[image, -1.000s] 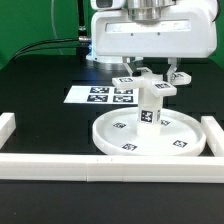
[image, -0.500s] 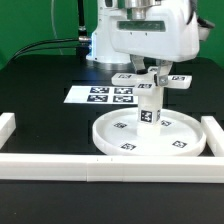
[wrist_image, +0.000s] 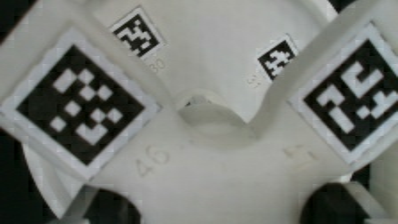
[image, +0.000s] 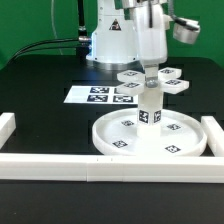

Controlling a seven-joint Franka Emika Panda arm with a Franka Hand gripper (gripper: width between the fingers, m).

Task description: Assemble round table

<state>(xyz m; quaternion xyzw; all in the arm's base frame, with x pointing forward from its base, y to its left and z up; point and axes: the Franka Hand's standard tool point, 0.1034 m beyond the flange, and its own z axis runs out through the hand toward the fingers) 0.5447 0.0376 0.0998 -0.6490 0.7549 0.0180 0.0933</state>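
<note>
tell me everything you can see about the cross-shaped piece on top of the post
The cross-shaped piece is white, plastic-looking, with flat arms that each carry a black-and-white square tag. It sits roughly level on top of the short upright post, which stands at the middle of the round disc. In the wrist view it fills the frame, tags sharp on two arms, a rounded notch at its centre. The end effector reaches down onto its centre; the fingers grip it.

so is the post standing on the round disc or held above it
Touching. In the exterior view the post stands upright with its base meeting the floor of the round disc, no gap showing beneath it.
</note>
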